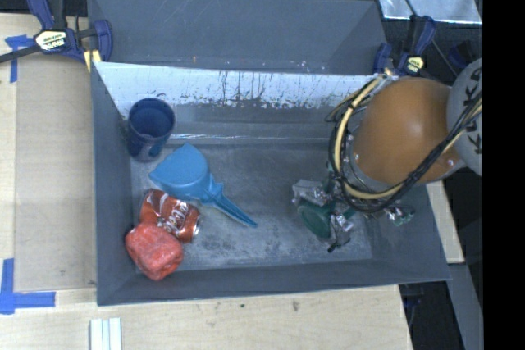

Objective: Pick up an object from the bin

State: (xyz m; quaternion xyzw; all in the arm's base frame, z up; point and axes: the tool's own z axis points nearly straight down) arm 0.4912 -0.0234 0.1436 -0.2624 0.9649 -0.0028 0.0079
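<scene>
My gripper (326,213) is low over the bin floor at the right side, under the orange-covered wrist. A small dark green thing (314,220) lies right at the gripper, partly hidden by it. To the left, mid-floor, a blue funnel-shaped scoop (190,175) lies with its spout pointing toward the gripper.
A dark blue cup (149,126) stands at the back left. A crushed red drink can (171,215) and a red crumpled lump (153,251) lie in the front left corner. Bare floor runs between the scoop and the gripper.
</scene>
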